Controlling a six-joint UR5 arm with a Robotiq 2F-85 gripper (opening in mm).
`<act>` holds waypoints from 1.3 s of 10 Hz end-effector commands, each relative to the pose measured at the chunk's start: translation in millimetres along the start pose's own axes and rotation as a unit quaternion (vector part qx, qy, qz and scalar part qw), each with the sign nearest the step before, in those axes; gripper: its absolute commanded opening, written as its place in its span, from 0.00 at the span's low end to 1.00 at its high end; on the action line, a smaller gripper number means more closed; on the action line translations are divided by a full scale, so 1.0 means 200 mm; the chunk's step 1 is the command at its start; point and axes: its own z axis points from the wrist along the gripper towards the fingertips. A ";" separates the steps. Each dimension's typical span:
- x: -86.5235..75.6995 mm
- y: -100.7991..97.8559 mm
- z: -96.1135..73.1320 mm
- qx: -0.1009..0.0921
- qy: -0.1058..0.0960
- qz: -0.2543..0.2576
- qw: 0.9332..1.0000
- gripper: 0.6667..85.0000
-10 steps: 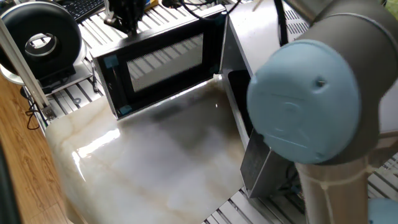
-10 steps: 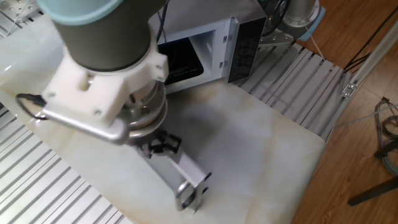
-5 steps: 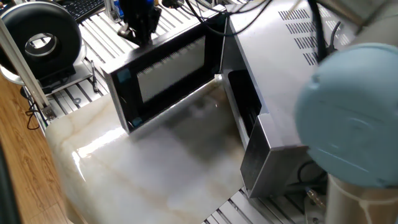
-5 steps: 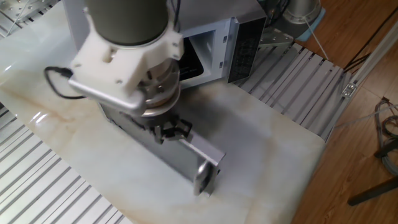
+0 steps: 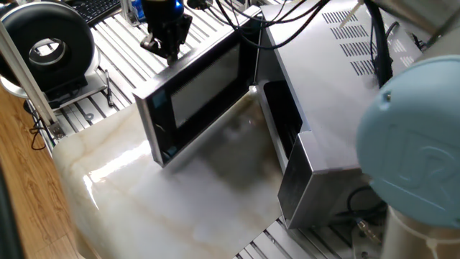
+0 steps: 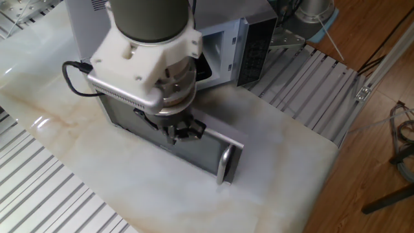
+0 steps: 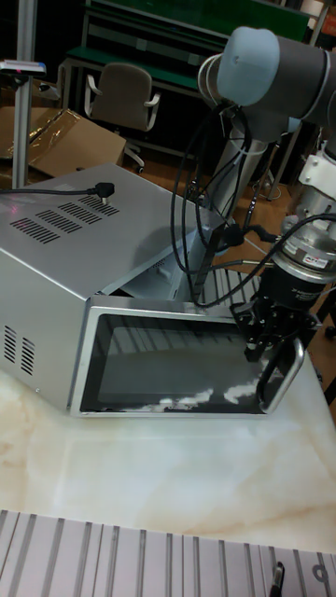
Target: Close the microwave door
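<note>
The microwave (image 5: 323, 86) is a silver box with vent slots on top and a dark cavity (image 5: 282, 115). The microwave door (image 5: 195, 97) stands partly open, its mesh-window face turned to the cavity. In the other fixed view its silver front (image 6: 197, 154) and bar handle (image 6: 225, 166) face outward. My gripper (image 5: 170, 52) looks shut, its tips pressed against the door's outer side near the free end. The tall fixed view shows the gripper (image 7: 264, 353) beside the handle (image 7: 286, 375), against the glass front (image 7: 168, 364).
A round black-and-white device (image 5: 47, 44) stands at the far left on the slatted frame, with a keyboard (image 5: 97, 7) behind it. The marble tabletop (image 5: 165, 208) lies in front of the microwave. Cables (image 7: 201, 224) hang from the arm over the oven. A chair (image 7: 121, 93) stands behind.
The door has swung further toward the microwave's cavity, with my gripper moving along against its outer face. The arm's blue-capped joint has shifted right in one fixed view.
</note>
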 end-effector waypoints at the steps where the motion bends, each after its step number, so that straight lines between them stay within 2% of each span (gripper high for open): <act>1: -0.08 0.17 -0.07 -0.016 0.012 0.037 0.999 0.00; 3: -0.10 0.20 -0.07 -0.013 0.008 0.036 0.999 0.00; 4: -0.12 0.20 -0.07 -0.018 -0.005 0.029 0.999 0.00; 7: -0.15 0.20 -0.07 -0.021 -0.016 0.030 0.999 0.00; 9: -0.18 0.23 -0.07 -0.029 -0.028 0.026 0.999 0.00; 11: -0.17 0.21 -0.07 -0.022 -0.027 0.022 0.999 0.00; 13: -0.18 0.21 -0.07 -0.025 -0.028 0.022 0.999 0.00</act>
